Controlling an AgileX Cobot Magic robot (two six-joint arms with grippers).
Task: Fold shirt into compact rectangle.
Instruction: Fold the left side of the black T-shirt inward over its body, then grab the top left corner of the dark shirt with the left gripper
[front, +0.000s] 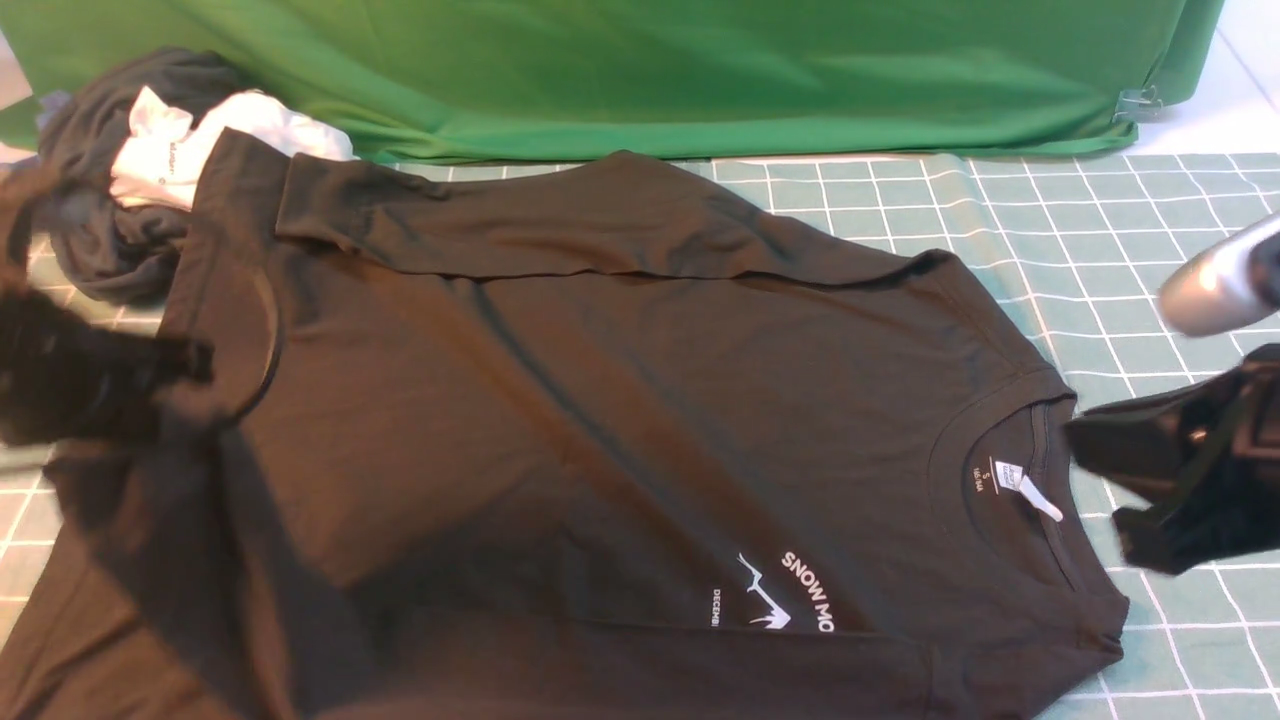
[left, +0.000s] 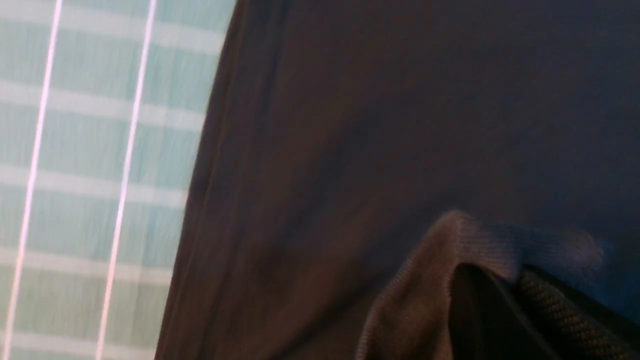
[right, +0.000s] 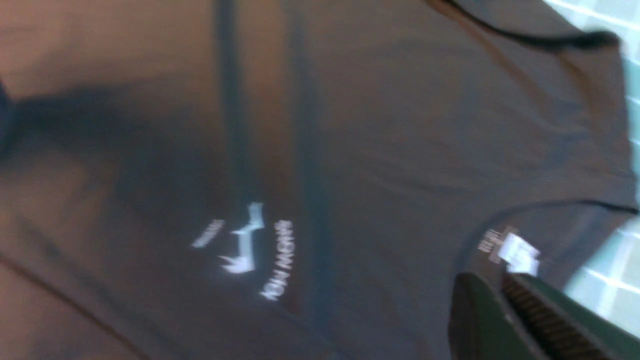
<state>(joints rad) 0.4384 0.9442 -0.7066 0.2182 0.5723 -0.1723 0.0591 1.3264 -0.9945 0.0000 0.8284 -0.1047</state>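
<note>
The shirt (front: 600, 400) lies spread on the checked surface (front: 1100, 230), collar (front: 962, 432) to the right. Left fingers (left: 480, 320) pinch a fold of it; right fingers (front: 1110, 445) are almost shut beside the collar, holding nothing.

- Ahead of me hangs a wrinkled green cloth (front: 700, 70).
- A metal clip (front: 1138, 103) grips its right end.
- A teal, white-checked cover (front: 1100, 230) spreads out before me.

Far right corner: bare checked tablecloth (front: 1100, 220), open passage.
Far left corner: grey garment (front: 110, 250) and white garment (front: 170, 150) piled, blocking.
Far edge: green backdrop (front: 650, 80) walls it.
Middle: shirt (front: 600, 400) covers it.
</note>
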